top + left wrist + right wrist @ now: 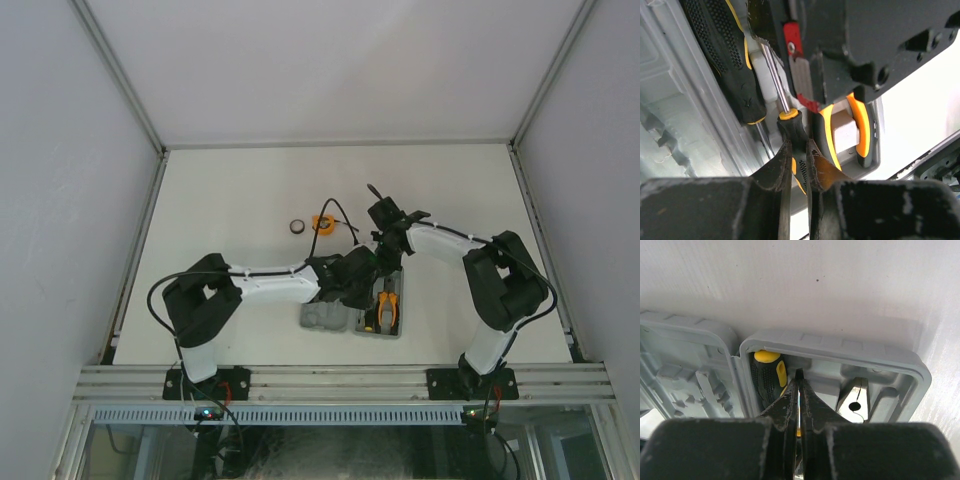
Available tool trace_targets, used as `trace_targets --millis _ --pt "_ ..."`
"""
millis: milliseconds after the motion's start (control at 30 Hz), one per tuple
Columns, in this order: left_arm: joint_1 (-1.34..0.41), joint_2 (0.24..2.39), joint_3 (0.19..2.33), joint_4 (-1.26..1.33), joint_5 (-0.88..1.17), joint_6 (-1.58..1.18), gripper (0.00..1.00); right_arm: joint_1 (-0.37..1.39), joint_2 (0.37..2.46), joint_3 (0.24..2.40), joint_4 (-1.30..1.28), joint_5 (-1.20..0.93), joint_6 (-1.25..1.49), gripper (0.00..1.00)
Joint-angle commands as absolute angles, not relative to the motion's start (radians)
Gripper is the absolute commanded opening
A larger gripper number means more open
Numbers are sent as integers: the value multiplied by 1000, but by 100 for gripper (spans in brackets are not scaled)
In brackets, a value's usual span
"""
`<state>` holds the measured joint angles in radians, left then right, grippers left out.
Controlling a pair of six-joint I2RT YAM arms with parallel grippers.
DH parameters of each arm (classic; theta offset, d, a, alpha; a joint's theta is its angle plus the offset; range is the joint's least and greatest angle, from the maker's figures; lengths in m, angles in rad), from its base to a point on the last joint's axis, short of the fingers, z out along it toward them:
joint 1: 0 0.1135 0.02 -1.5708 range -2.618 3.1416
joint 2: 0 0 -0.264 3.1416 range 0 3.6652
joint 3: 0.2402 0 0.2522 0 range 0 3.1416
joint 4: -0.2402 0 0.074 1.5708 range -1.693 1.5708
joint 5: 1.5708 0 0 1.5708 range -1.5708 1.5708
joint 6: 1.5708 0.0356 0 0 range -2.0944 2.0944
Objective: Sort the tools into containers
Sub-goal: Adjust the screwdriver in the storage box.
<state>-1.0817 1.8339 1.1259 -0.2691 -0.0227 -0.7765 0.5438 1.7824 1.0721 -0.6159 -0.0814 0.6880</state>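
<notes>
Two screwdrivers point(735, 65) at one case point(840, 346): left jaws clamp one screwdriver point(792, 132), right jaws pressed together.

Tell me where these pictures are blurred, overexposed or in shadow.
Top external view: even, soft light, the case small and low in detail. Left wrist view: the table is blown out white, the left end effector dark and soft, the screwdriver it grips sharp. Right wrist view: the case rim sharp, a soft shadow beyond it, the right end effector blurred.
</notes>
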Motion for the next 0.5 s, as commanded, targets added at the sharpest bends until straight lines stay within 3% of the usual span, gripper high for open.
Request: trace_targets --millis 0,467 --pt "-1099 1978 1055 -390 5 -741 0 591 1984 962 -575 53 644 0" --pt "-1100 2008 993 -387 5 -726 0 605 2062 925 -505 64 656 0"
